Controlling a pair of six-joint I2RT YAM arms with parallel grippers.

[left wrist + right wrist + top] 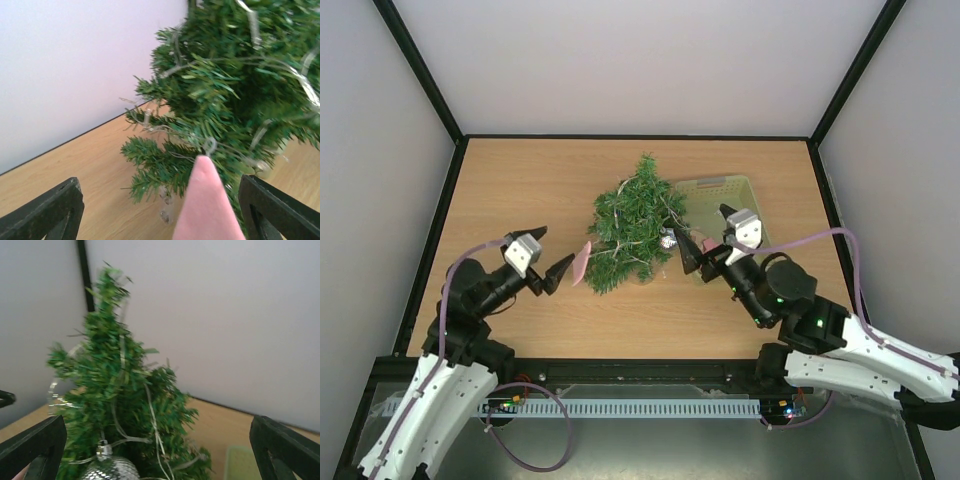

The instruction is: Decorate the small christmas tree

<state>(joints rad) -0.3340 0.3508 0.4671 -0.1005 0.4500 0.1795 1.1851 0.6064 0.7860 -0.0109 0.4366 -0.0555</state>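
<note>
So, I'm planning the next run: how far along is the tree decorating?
Done: the small christmas tree carries a silvery strand and a silver bauble. In hand: a pink ornament hangs by its loop from a branch, between the open left gripper jaws, not gripped. The right gripper is open and empty beside the bauble. Left: anything in the basket; I cannot see its contents.

The left arm (470,300) is angling inward to the right, its left gripper (552,252) showing jaws wide apart. The right arm (800,310) is angling inward to the left, its right gripper (708,235) gaping too, seemingly at full spread.
</note>
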